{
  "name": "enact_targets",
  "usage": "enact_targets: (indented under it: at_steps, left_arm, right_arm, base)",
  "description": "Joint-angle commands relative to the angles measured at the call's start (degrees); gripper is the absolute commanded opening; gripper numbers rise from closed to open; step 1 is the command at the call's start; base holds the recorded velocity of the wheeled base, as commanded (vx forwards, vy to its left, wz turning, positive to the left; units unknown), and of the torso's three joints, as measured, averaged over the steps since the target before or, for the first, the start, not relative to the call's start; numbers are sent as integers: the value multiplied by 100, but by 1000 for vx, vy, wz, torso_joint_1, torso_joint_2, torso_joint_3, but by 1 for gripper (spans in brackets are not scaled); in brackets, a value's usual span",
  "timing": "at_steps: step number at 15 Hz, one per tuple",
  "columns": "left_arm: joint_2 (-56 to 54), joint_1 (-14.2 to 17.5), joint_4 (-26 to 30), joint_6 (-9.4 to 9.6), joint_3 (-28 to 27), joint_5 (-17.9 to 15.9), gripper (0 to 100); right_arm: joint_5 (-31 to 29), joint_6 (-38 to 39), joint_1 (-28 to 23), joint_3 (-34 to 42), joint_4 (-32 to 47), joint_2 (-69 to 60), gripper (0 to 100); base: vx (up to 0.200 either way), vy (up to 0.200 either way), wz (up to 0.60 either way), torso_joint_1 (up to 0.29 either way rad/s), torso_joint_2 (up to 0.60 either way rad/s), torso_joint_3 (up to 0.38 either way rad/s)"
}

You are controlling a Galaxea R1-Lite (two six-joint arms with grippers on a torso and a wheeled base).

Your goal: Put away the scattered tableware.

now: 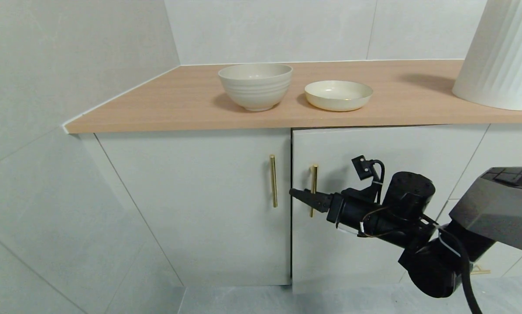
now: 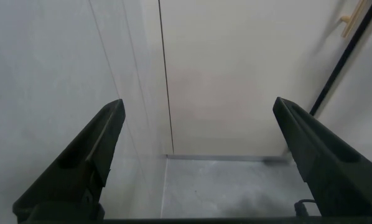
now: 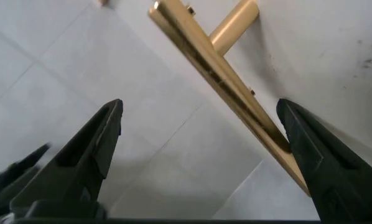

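Observation:
A deep ribbed cream bowl (image 1: 255, 85) and a shallow pale-yellow dish (image 1: 338, 94) stand side by side on the wooden counter (image 1: 165, 107). Below them, my right gripper (image 1: 297, 193) is at the gold handle (image 1: 314, 187) of the right cabinet door (image 1: 374, 148). In the right wrist view that gripper (image 3: 198, 106) is open, and the handle (image 3: 223, 81) runs slantwise between its fingers and lies against the right-hand one. My left gripper (image 2: 197, 106) is open and holds nothing; it faces the foot of the left door and the wall beside it.
A tall white ribbed container (image 1: 501, 56) stands at the counter's right end. The left door has its own gold handle (image 1: 273, 181). The right door looks slightly ajar. A tiled wall closes off the left side, and grey floor lies below the cabinets.

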Motion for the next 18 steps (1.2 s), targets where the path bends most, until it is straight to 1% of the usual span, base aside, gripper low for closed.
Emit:
enact_targets:
  at_steps: [1, 3, 10, 11, 14, 15, 18]
  left_arm:
    - [9, 0, 1, -7, 0, 2, 100]
    - [9, 0, 1, 2, 0, 2, 100]
    - [9, 0, 1, -7, 0, 2, 100]
    - [9, 0, 1, 2, 0, 2, 100]
    - [9, 0, 1, -7, 0, 2, 100]
    - [9, 0, 1, -7, 0, 2, 100]
    - [9, 0, 1, 20, 0, 2, 100]
  right_arm:
    - [324, 66, -27, 365, -40, -583, 100]
    - [455, 66, -36, 593, -5, -847, 100]
    - [455, 5, -36, 848, 118, -1242, 100]
    - [447, -83, -36, 848, 267, -1339, 100]
    - [438, -786, -36, 892, 698, -1400, 100]
    - [429, -865, -27, 901, 882, -1532, 100]
    - [420, -945, -27, 927, 1111, -1778, 100]
  base:
    - [0, 0, 0, 0, 0, 0]
    - [0, 0, 0, 0, 0, 0]
    - [0, 0, 0, 0, 0, 0]
    - [0, 0, 0, 0, 0, 0]
    - [0, 0, 0, 0, 0, 0]
    - [0, 0, 0, 0, 0, 0]
    - [0, 0, 0, 0, 0, 0]
